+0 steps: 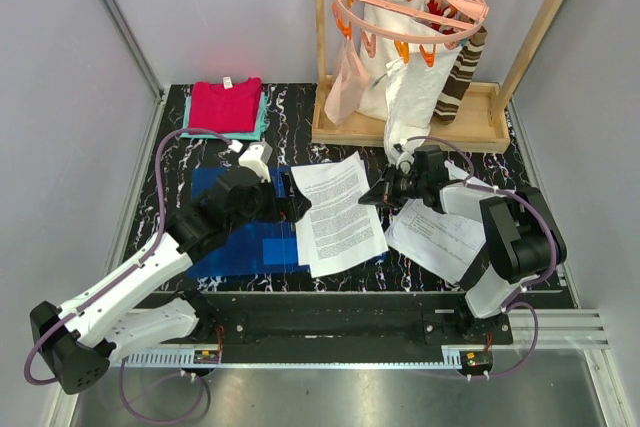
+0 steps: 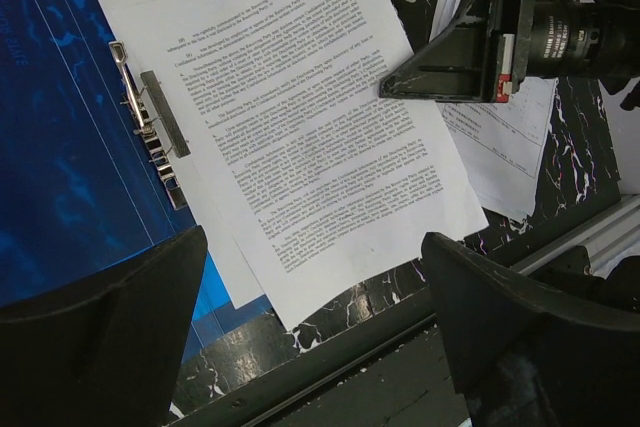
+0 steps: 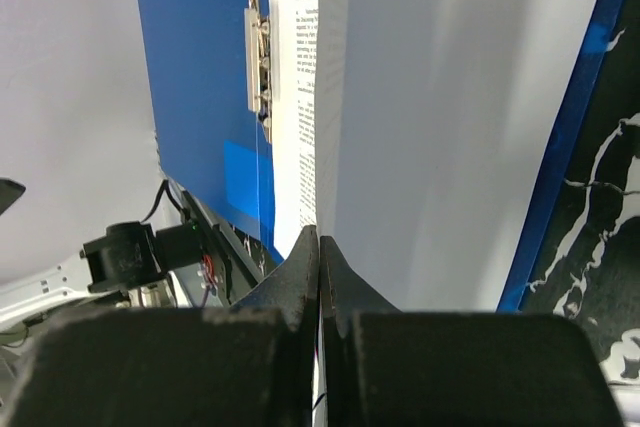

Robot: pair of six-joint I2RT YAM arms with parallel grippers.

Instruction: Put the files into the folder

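Observation:
The blue folder [image 1: 240,239] lies open on the black marble table, left of centre. Its metal clip [image 2: 150,132] shows in the left wrist view. A few printed white files [image 1: 335,212] lie across the folder's right half, next to the clip. My right gripper [image 1: 376,195] is shut on the right edge of the top file [image 3: 440,117] and lifts it slightly. My left gripper [image 1: 288,209] hovers open and empty over the folder [image 2: 70,167], with the files [image 2: 300,137] below it. More files [image 1: 440,237] lie under the right arm.
Folded red and teal cloths [image 1: 228,107] lie at the back left. A wooden stand [image 1: 410,127] at the back right carries an orange peg hanger [image 1: 410,2] with white garments. The table's near edge [image 2: 420,307] runs close below the files.

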